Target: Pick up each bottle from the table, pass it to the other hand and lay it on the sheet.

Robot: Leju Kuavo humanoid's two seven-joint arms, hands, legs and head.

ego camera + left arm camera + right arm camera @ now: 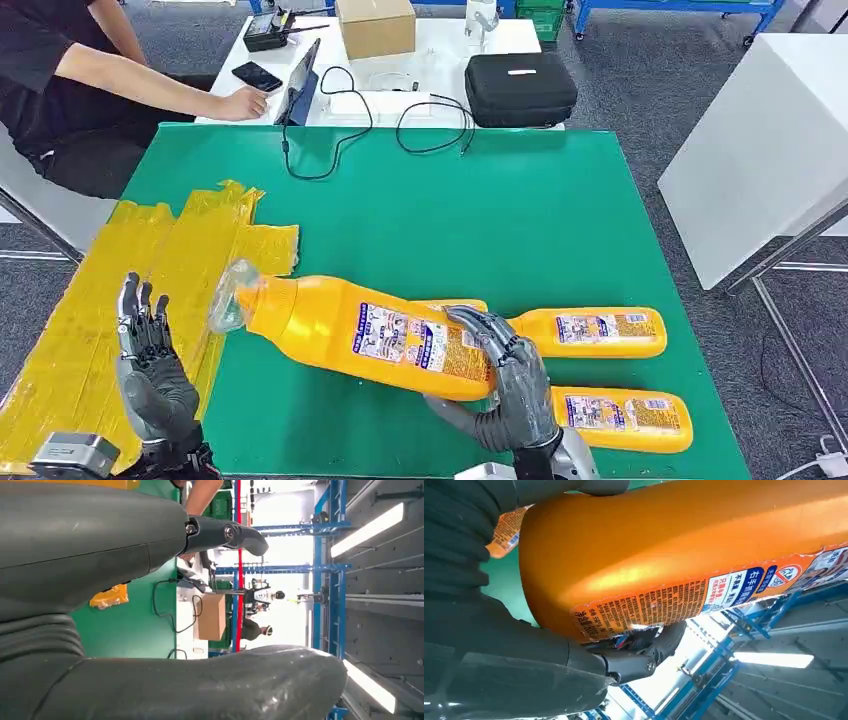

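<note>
Right hand (pixel 505 385) gripping orange bottle (pixel 370 335), base hidden by fingers; left hand (pixel 150 365) empty, fingers spread.

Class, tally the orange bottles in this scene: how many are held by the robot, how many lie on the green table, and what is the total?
Held in the right hand: 1, the held bottle
Lying on the green table: 2, the far bottle and the near bottle
Total: 3

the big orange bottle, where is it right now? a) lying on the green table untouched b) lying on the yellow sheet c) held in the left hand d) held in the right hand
d: the right hand grips the big orange bottle near its base, cap end pointing toward the yellow sheet, while the left hand is open and holds nothing.
</note>
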